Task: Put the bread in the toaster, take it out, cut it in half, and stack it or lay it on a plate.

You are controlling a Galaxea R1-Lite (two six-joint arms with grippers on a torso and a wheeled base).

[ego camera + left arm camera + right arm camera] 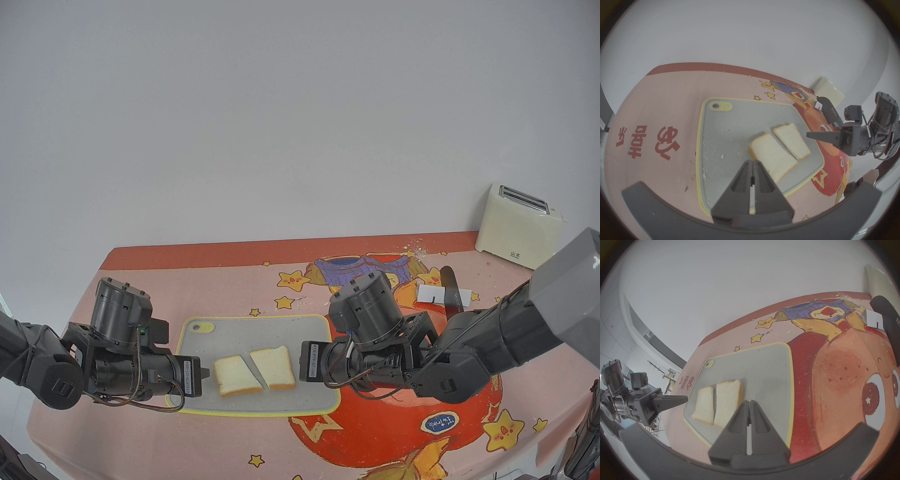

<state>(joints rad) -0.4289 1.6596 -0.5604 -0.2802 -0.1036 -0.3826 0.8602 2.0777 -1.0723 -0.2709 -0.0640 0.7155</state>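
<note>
Two halves of a white bread slice lie side by side on a grey cutting board (250,334) with a yellow rim: the left half (236,375) and the right half (274,367). My left gripper (753,162) is shut on nothing, low over the board's left part, its tip close to the left half (773,156). From the opposite side my right gripper (749,402) is shut and empty too, just beside the right half (728,401). The cream toaster (519,231) stands at the table's far right corner.
A black knife (451,289) with a white label lies on the tablecloth behind my right arm, between the board and the toaster. The table's far edge meets a plain wall. Open tablecloth lies left of the board and in front of it.
</note>
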